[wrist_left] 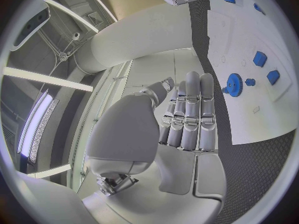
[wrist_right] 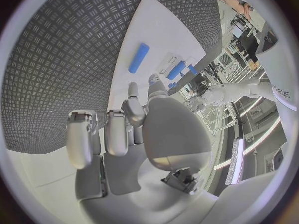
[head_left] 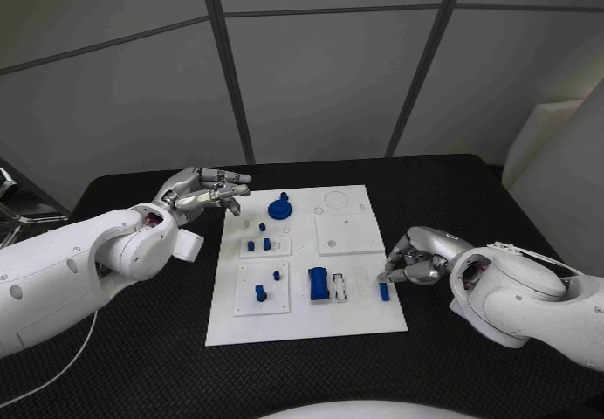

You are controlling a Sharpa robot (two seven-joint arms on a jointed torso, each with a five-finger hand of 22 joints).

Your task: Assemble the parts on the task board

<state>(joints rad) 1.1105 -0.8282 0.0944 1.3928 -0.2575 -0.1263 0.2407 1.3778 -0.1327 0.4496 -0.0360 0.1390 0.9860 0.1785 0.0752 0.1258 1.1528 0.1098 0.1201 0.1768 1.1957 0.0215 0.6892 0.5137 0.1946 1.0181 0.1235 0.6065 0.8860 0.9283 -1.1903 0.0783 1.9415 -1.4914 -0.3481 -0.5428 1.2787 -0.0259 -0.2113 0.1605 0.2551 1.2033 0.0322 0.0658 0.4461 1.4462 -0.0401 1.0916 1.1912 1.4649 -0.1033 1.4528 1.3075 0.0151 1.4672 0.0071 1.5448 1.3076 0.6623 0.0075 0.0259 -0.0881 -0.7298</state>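
In the head view you see the white task board point(head_left: 359, 323) lying in the middle of the black table point(head_left: 151, 367), with the blue parts spread over it: a round gear point(head_left: 279, 209) near the far edge, a few small pegs point(head_left: 262, 244) on a raised square plate at the board's left side, another peg point(head_left: 261, 292) standing on the plate nearer you, a larger blue block point(head_left: 319, 284) near the middle, and a slim blue bar point(head_left: 384, 291) lying at the board's right edge. Your left hand point(head_left: 205, 193) hangs over the board's far left corner, its fingers stretched out side by side toward the gear and holding nothing. Your right hand point(head_left: 415, 259) sits just off the board's right edge, fingers curled inward with the tips close to the blue bar; from here you cannot tell whether they touch it. In the left wrist view the left hand point(wrist_left: 187, 112) shows its fingers point(wrist_left: 193, 104) straight and close together, empty, with the gear point(wrist_left: 234, 81) and a small peg beside it on the board beyond them, clearly apart from the fingertips. In the right wrist view the right hand point(wrist_right: 134, 127) has its fingers bent and slightly spread, with nothing between them, and the blue bar point(wrist_right: 139, 57) lies flat on the white board ahead of the fingertips, apart from them; the blue block point(wrist_right: 176, 69) lies farther along the board.
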